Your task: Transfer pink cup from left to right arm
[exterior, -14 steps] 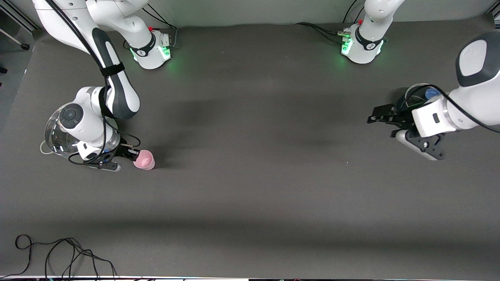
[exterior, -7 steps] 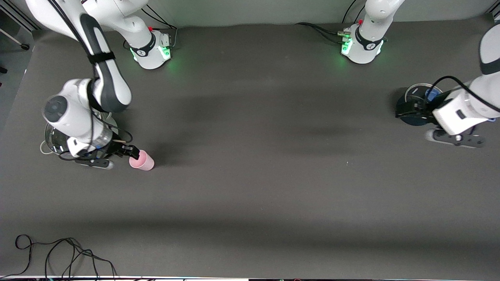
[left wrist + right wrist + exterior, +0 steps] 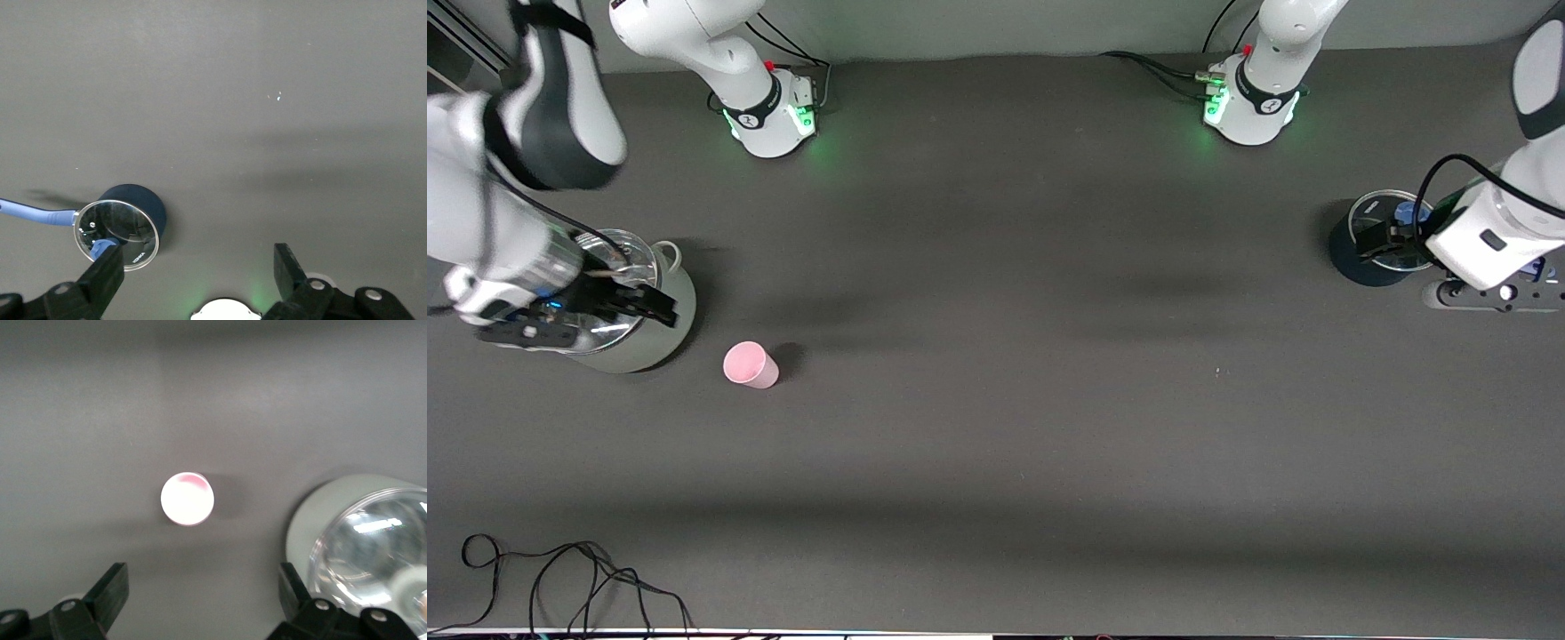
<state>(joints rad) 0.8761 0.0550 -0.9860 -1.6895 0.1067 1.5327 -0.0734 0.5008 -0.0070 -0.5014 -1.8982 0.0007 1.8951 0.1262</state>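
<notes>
The pink cup [image 3: 749,364] stands upright and alone on the dark table, near the right arm's end; it also shows in the right wrist view [image 3: 187,499]. My right gripper [image 3: 647,307] is open and empty, up over the grey pot [image 3: 649,342], apart from the cup. In the right wrist view its jaws [image 3: 203,590] stand wide with only bare table between them. My left gripper [image 3: 1378,240] is open and empty over the dark blue pot [image 3: 1352,262] at the left arm's end; its jaws [image 3: 197,270] stand wide.
The grey pot with a glass lid [image 3: 373,547] stands beside the cup, a little farther from the front camera. The dark blue pot has a glass lid [image 3: 117,233] and a blue handle [image 3: 33,213]. A black cable [image 3: 560,578] lies at the table's near edge.
My right gripper has let go of the pink cup and risen away over the grey pot; the cup stays standing. My left gripper has drawn back over the dark blue pot.
</notes>
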